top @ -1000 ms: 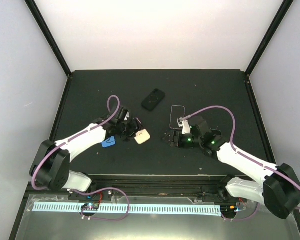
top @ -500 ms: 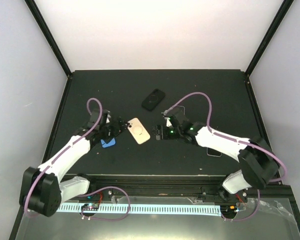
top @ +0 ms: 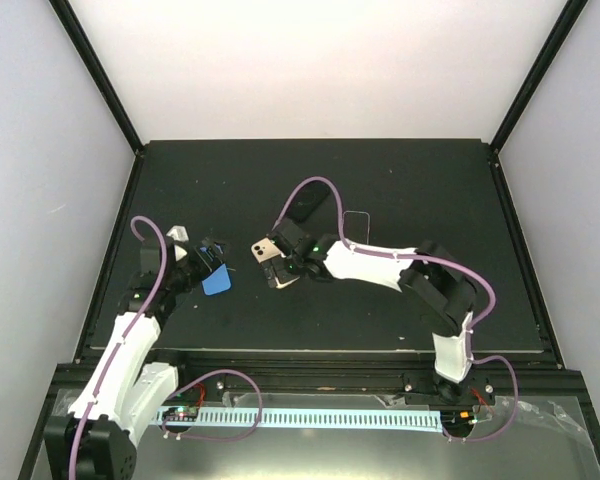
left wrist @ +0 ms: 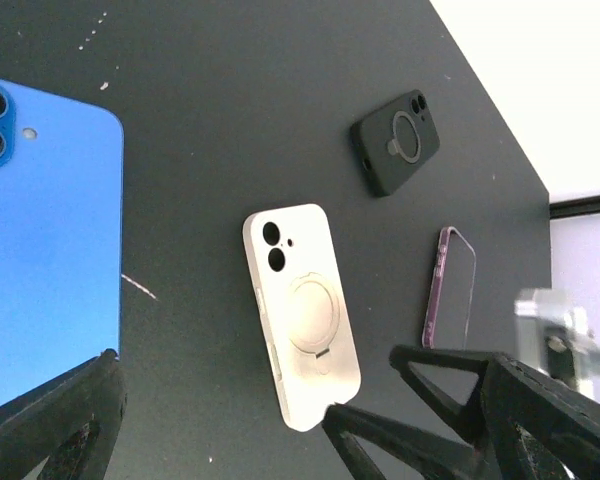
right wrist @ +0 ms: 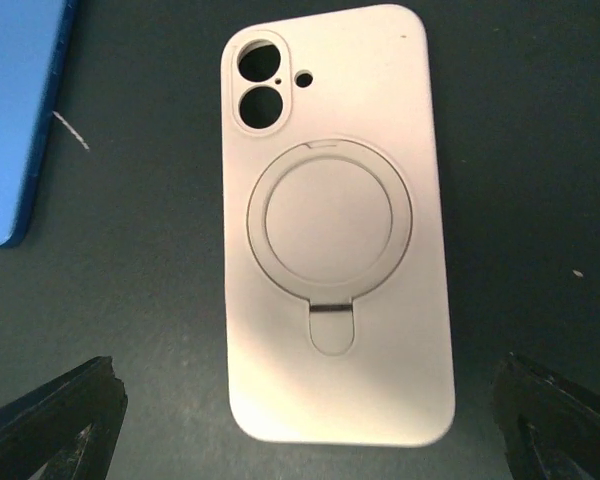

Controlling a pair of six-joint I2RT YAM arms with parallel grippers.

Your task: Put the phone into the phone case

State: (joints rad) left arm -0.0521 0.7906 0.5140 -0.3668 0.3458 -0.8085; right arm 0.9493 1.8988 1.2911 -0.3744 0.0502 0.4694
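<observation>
The blue phone (top: 217,282) lies camera side up on the black table; it also shows in the left wrist view (left wrist: 40,250) and the right wrist view (right wrist: 15,120). A cream phone case (top: 266,250) with a ring stand lies back up just right of it, and shows in the left wrist view (left wrist: 300,315) and right wrist view (right wrist: 335,220). My right gripper (top: 284,270) (right wrist: 305,440) is open, hovering over the case's lower end. My left gripper (top: 202,262) (left wrist: 300,440) is open and empty, beside the phone.
A black case (top: 305,205) (left wrist: 398,140) lies farther back, partly under the right arm's cable. A clear, purple-edged case (top: 355,222) (left wrist: 450,290) lies to its right. The right arm (top: 380,265) stretches across the table's middle.
My right arm has swung left across the table to above the cream case. My left arm has drawn back to the left, away from the case, to beside the blue phone.
</observation>
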